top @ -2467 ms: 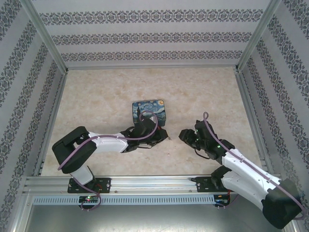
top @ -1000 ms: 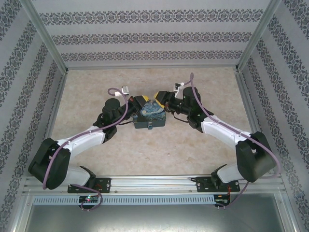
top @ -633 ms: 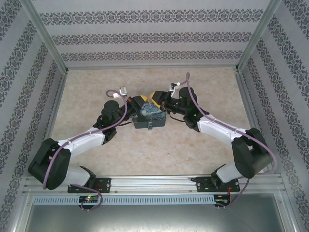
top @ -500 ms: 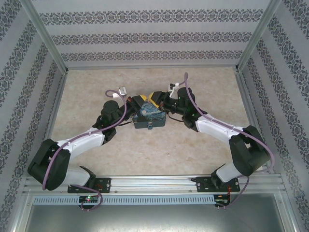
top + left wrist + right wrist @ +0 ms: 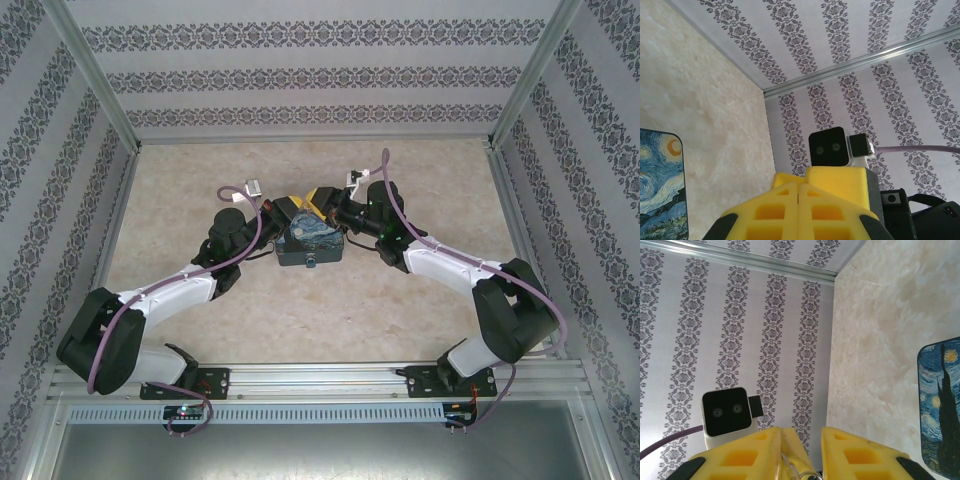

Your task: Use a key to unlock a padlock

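A box with a blue-and-yellow starry-night face sits flat mid-table; its face also shows in the left wrist view [image 5: 660, 190] and the right wrist view [image 5: 940, 410]. A tiny bluish spot [image 5: 312, 262] on its near dark side looks like the box's latch. Both yellow-fingered grippers meet in the air above the box. My left gripper [image 5: 293, 207] [image 5: 799, 187] is shut, fingers pressed together. My right gripper [image 5: 325, 200] [image 5: 802, 432] has its jaws apart, with the left gripper's fingertip and a thin shiny loop [image 5: 800, 471] between them.
The marbled tabletop [image 5: 400, 320] is bare around the box. Patterned walls [image 5: 320, 80] with metal posts close it on three sides. The arm bases sit on the rail [image 5: 320, 378] at the near edge. Each wrist view faces the other arm's camera [image 5: 829, 146] [image 5: 726, 411].
The right gripper's jaws have narrowed and that arm has edged left toward the left gripper. The box and left arm have stayed put over the last second.
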Available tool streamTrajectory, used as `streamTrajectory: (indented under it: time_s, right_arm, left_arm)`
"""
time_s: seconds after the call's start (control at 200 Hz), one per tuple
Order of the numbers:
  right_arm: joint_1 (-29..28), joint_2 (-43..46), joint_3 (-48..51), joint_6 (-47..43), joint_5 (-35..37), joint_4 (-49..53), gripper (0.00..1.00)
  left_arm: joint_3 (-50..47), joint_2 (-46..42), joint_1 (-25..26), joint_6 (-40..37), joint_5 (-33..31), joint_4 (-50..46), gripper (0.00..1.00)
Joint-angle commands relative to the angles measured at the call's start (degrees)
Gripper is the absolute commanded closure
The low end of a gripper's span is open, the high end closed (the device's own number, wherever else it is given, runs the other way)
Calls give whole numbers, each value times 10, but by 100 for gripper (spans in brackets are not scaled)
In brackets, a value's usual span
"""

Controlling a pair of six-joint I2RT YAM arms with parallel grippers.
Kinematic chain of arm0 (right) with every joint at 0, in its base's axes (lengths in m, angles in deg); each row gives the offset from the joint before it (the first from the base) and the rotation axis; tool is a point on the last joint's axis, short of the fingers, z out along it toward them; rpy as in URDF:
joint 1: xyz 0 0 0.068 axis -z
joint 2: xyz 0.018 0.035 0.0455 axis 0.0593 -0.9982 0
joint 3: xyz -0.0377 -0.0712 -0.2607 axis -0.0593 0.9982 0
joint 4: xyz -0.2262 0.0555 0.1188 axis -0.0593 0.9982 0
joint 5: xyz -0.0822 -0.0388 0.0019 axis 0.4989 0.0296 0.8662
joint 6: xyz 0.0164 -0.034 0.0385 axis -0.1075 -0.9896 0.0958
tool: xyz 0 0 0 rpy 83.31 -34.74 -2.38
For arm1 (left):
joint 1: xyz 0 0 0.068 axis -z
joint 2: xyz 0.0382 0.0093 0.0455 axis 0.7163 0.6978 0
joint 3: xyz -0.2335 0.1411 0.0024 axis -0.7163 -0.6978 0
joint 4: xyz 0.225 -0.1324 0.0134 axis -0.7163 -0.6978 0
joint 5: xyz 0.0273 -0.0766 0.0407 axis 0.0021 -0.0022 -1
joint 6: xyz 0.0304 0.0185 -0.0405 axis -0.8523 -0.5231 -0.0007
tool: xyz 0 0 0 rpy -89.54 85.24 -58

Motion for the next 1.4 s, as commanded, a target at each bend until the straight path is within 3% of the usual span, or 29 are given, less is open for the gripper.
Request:
streamTrajectory:
  time_s: [0.0, 0.675, 0.984, 1.394]
  right_arm:
    - [-9, -6, -6, 3, -8, -27, 72]
    - [-14, -12, 24, 13, -10, -47, 80]
    - [-15, -10, 36, 15, -13, -59, 78]
    - [-19, -13, 30, 16, -19, -71, 81]
  left_arm:
    - [-5, -15, -5, 3, -7, 35, 100]
    - [-6, -17, -5, 2, -13, 30, 100]
    - [-4, -14, -5, 2, -15, 28, 100]
    - [-3, -11, -5, 3, -15, 23, 100]
